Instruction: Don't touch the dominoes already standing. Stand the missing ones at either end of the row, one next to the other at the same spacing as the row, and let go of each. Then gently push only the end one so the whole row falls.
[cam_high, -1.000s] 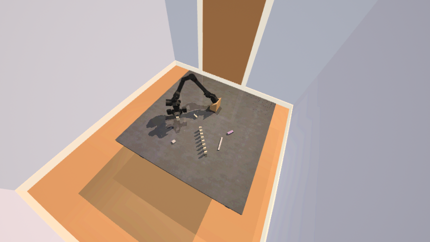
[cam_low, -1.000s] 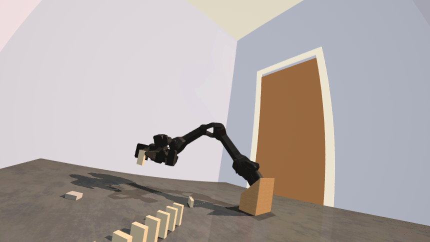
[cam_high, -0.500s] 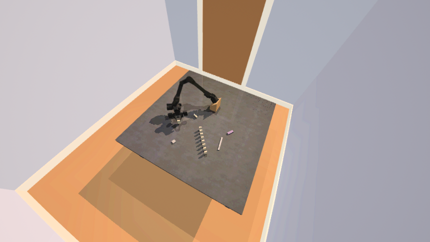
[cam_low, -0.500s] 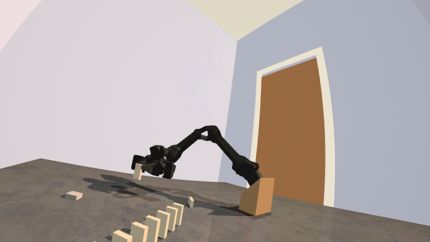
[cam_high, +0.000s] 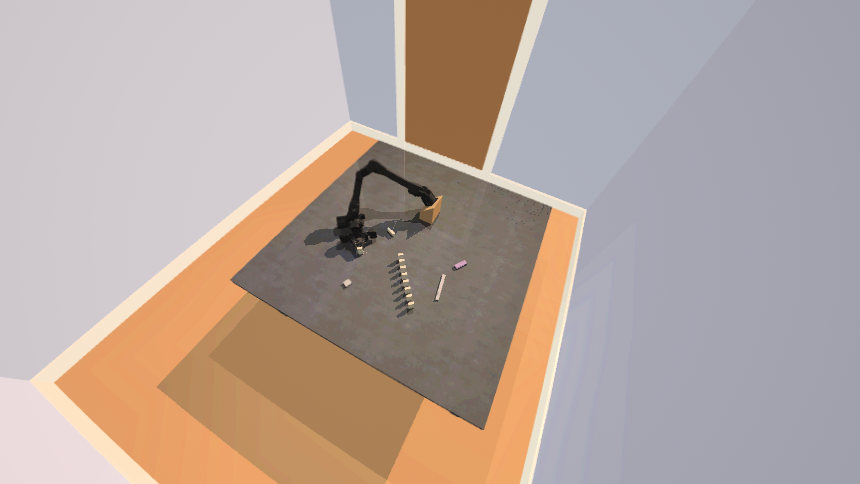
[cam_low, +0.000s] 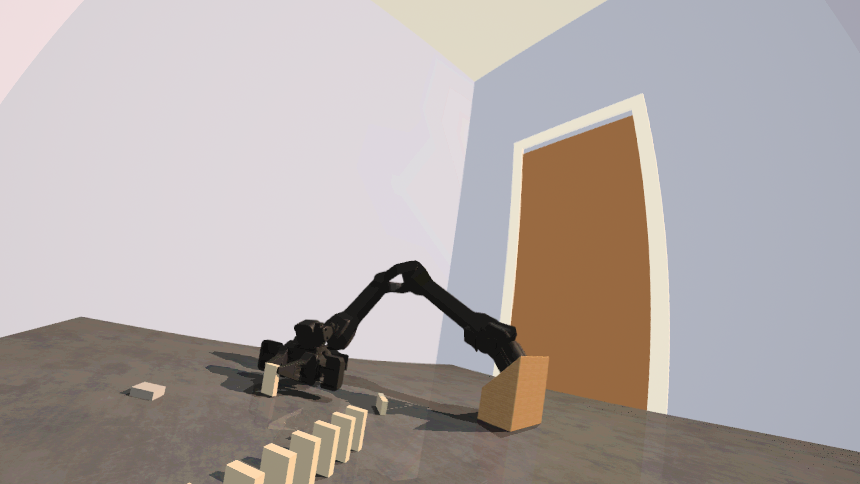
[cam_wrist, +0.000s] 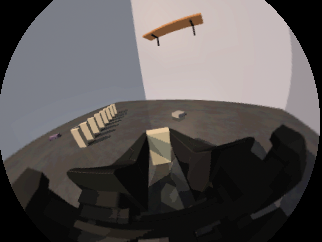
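Note:
Several cream dominoes stand upright in a row; one of them is near its middle or front part. My gripper is shut on a cream domino. The held domino is nearly upright, left of the row in the top view, apart from it. Its lower end is at or just above the table; I cannot tell if it touches. Another loose cream domino seems to lie on its side between the row's far end and the arm's base.
A pale block lies left of the row. A long pale strip and a purple block lie right of it. The wooden arm base stands beyond the row's far end.

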